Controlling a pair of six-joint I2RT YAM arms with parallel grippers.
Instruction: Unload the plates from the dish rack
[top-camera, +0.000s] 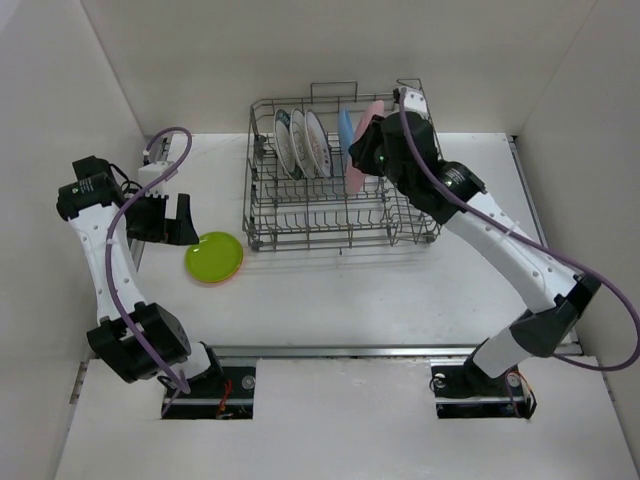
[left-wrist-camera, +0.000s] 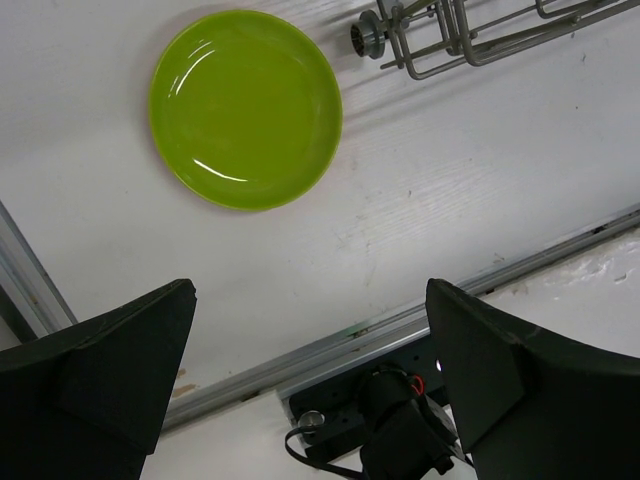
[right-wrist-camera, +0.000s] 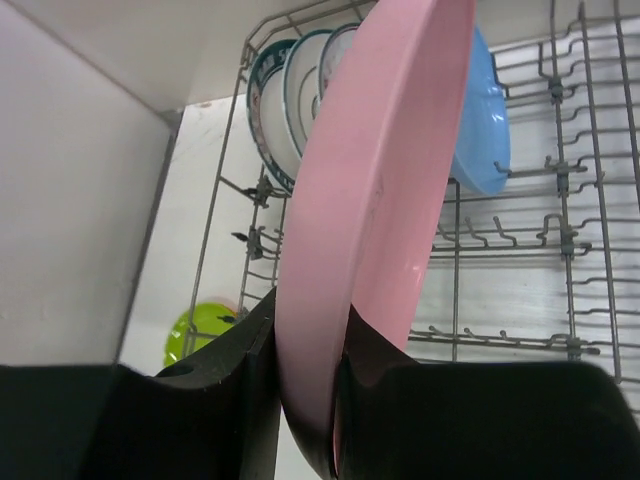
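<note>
Right gripper (right-wrist-camera: 305, 400) pinches pink plate (right-wrist-camera: 380, 200) by rim, fingers closed tight on its edge. Plate stands upright in rack (top-camera: 300, 215), right part. We judge edge grip suits lifting it clear of tines. Blue plate (right-wrist-camera: 485, 130) just left of it, white plates (top-camera: 300, 143) further left. Left gripper (left-wrist-camera: 310, 290) wide open, empty, hovering beside green plate (left-wrist-camera: 245, 105), which lies near left on table (left-wrist-camera: 450, 200). Orange rim possibly beneath it, hard to tell.

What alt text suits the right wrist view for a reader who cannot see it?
The right pincer clamps the rim of a pink plate standing on edge in the wire dish rack. Behind it stand a light blue plate and three white patterned plates; a lime-green plate lies on the table.
</note>
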